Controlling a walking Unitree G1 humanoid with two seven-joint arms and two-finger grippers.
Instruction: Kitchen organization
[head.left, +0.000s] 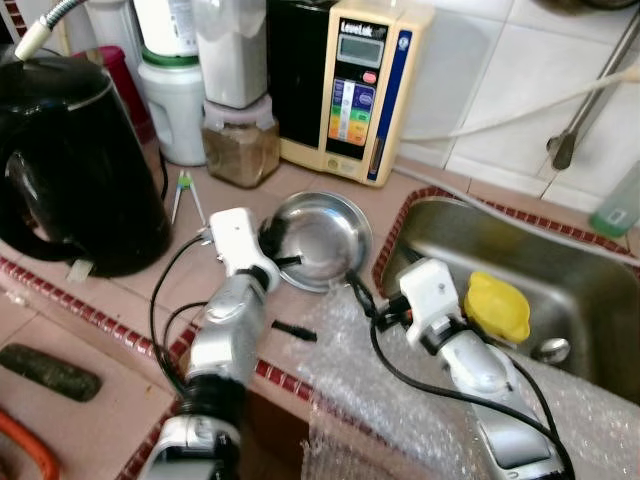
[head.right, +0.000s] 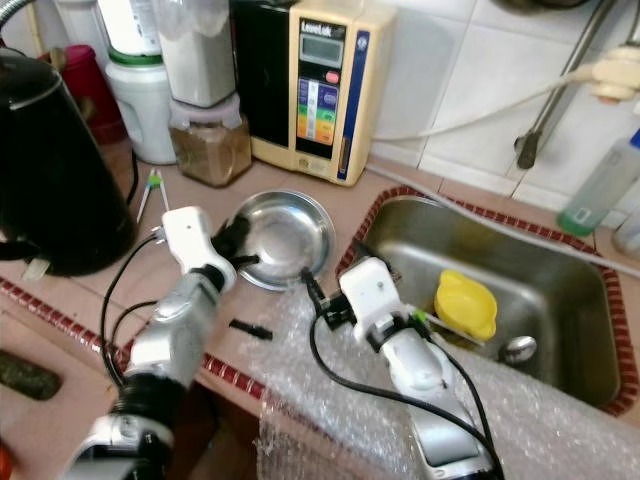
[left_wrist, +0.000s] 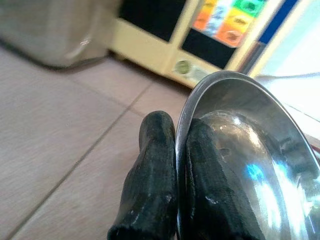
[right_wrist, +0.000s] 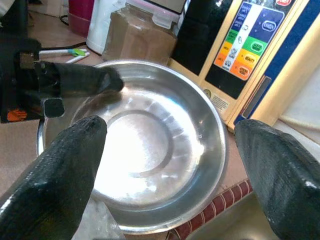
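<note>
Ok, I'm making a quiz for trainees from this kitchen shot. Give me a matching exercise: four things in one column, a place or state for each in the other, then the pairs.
Things
1. steel bowl
2. yellow lid
3. black kettle
4. right hand

Places or states
A. lying in the sink
B. open, at the bowl's sink-side rim
C. rim pinched by the left hand
D. standing at the counter's left end

Pairs: 1-C, 2-A, 3-D, 4-B

Glossy polished metal bowl (head.left: 322, 238); brushed steel sink (head.left: 580, 290); matt tiled counter (head.left: 110, 300); crinkled clear bubble wrap (head.left: 400, 400); shiny black plastic kettle (head.left: 75, 160); rough matt fingers (left_wrist: 155, 185)
</note>
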